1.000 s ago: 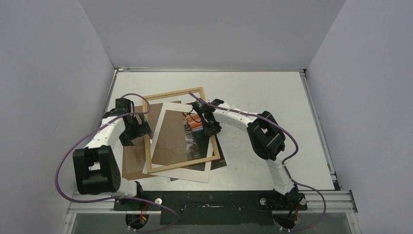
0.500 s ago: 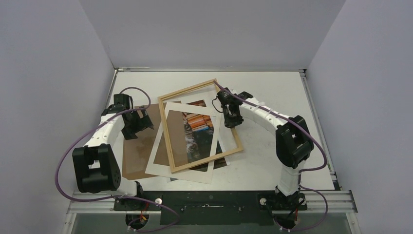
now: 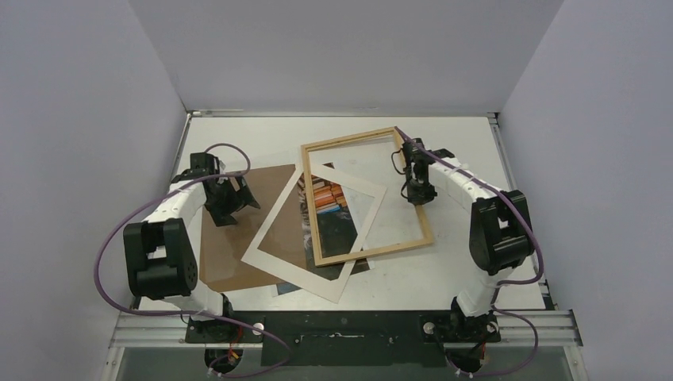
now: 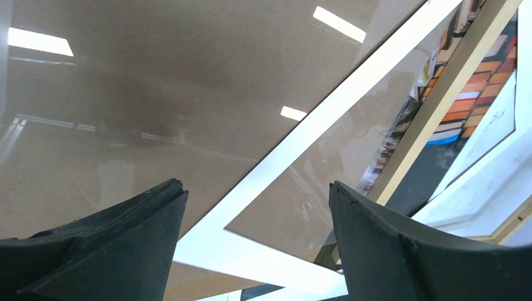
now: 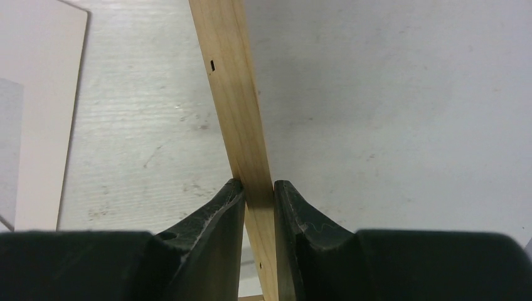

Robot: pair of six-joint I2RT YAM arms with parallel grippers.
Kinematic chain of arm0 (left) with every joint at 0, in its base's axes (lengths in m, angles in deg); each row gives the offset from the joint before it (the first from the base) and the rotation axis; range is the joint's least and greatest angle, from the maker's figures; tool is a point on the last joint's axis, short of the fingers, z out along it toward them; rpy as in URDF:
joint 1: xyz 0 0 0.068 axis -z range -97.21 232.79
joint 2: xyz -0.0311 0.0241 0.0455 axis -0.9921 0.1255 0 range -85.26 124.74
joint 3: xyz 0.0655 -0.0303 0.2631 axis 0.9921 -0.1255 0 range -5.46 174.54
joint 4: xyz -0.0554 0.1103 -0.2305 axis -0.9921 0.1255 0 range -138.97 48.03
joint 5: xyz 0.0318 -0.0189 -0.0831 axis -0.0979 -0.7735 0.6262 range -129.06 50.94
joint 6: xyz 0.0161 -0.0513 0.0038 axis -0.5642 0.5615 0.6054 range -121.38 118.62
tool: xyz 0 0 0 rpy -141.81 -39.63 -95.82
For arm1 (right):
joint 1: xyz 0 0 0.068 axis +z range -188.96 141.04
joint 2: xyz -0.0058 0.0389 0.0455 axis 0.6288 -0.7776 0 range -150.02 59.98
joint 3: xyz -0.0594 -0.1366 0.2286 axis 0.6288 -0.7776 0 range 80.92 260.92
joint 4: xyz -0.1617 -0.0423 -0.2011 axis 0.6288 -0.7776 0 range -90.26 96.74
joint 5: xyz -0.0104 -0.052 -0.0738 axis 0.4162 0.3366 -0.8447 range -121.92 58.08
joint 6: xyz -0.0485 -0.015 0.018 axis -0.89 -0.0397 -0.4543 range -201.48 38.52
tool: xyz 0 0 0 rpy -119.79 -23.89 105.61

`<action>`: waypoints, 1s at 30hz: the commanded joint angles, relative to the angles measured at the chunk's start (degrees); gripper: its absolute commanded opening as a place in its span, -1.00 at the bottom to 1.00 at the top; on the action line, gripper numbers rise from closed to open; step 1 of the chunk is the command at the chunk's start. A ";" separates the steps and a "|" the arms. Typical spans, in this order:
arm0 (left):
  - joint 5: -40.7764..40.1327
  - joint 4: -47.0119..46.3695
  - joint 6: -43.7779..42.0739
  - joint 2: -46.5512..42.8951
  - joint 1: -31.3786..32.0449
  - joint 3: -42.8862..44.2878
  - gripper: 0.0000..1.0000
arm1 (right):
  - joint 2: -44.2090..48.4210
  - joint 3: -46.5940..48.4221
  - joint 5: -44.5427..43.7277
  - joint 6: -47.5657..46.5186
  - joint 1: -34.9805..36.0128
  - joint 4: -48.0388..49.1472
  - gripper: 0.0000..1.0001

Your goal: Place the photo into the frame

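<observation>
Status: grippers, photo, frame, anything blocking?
Right gripper shut on frame, right rail. Left gripper open over brown backing board. Photo face up, partly under white mat and frame. Mat in the way.

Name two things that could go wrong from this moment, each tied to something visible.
1. The right gripper pinches the frame on one thin rail only, so the frame might pivot or slip out of the grip.
2. The frame's left rail crosses over the white mat and the photo. Moving it could drag them askew, as the left gripper hangs open above the brown backing board, pinning nothing.
</observation>
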 commanded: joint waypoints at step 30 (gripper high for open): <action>-4.89 -3.07 1.87 15.27 10.24 4.53 0.22 | 10.42 -12.03 -2.23 -8.35 -17.71 11.32 -0.69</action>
